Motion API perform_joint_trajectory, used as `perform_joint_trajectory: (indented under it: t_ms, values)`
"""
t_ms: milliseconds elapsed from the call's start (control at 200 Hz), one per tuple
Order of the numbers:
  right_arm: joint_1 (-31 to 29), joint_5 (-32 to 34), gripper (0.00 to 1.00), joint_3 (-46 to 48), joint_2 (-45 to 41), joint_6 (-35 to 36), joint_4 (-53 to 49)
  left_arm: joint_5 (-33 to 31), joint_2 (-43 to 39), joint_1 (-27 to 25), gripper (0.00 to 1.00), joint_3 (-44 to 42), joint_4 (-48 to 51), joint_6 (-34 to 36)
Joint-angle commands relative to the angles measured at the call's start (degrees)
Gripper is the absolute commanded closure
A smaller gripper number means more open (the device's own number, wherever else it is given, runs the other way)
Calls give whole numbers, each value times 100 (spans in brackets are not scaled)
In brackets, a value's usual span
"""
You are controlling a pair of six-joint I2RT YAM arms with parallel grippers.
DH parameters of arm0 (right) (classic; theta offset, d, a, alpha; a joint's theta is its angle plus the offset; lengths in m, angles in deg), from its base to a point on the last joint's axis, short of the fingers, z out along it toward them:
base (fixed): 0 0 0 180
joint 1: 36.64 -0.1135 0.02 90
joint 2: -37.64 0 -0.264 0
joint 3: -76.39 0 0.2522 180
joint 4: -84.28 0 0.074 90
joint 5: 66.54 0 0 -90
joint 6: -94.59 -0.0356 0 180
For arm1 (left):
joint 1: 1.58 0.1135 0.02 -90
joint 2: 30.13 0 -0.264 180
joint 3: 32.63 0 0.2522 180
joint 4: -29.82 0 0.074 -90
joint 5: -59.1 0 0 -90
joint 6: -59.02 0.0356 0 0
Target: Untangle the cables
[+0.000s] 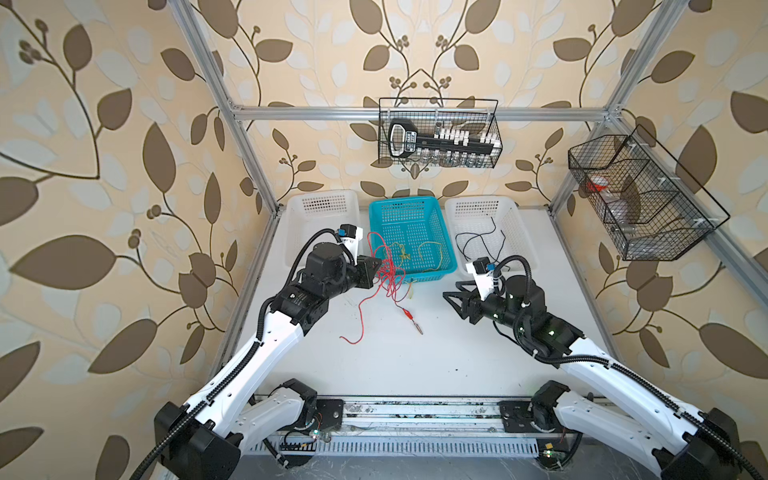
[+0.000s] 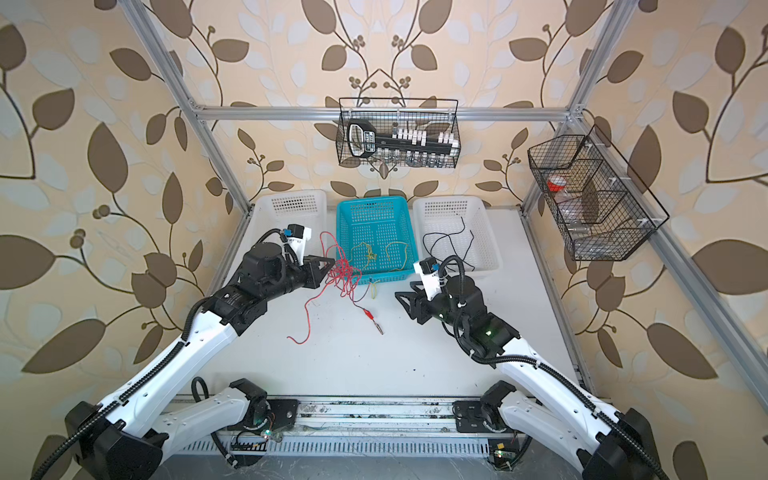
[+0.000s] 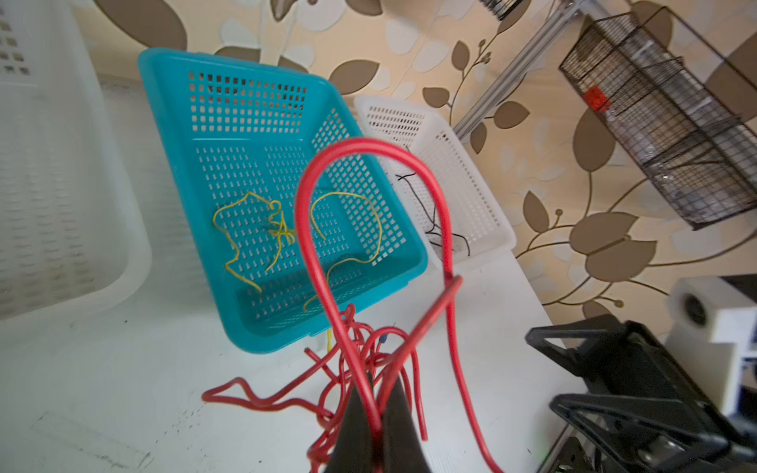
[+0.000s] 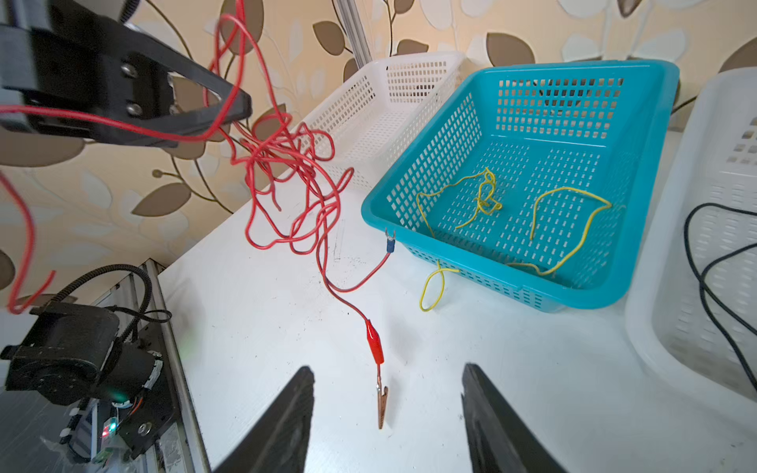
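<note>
The left hand (image 1: 379,266) is clamping the red cables (image 1: 390,276) above the worktop (image 1: 415,365). In a top view, their alligator clip (image 1: 413,323) is lying at eight o'clock from the nearer right hand (image 1: 450,289), which is gaping empty.

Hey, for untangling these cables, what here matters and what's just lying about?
In the job: red cables in the shut left pincer; yellow cables; black cables; open right pincer; likely teal basket, left white basket, right white basket.
Lying about: back wire basket; side wire basket.
</note>
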Motion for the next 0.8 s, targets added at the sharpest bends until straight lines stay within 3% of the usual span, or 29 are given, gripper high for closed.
perform_joint_trajectory:
  t_ms: [0,480,660,795]
  values:
    - [-27,-90,43,-86,223,106,627,728,-189,7,100,-117,-804,-20]
    - [-470,-413,43,-1249,1659,435,1283,1389,132,0,100,-159,-1333,-254]
    - [-569,-421,51,-1608,2072,544,1219,1365,142,-1,100,-221,-1427,-307]
    - [-566,-345,67,-1697,2162,583,1138,1235,91,-1,100,-285,-1421,-307]
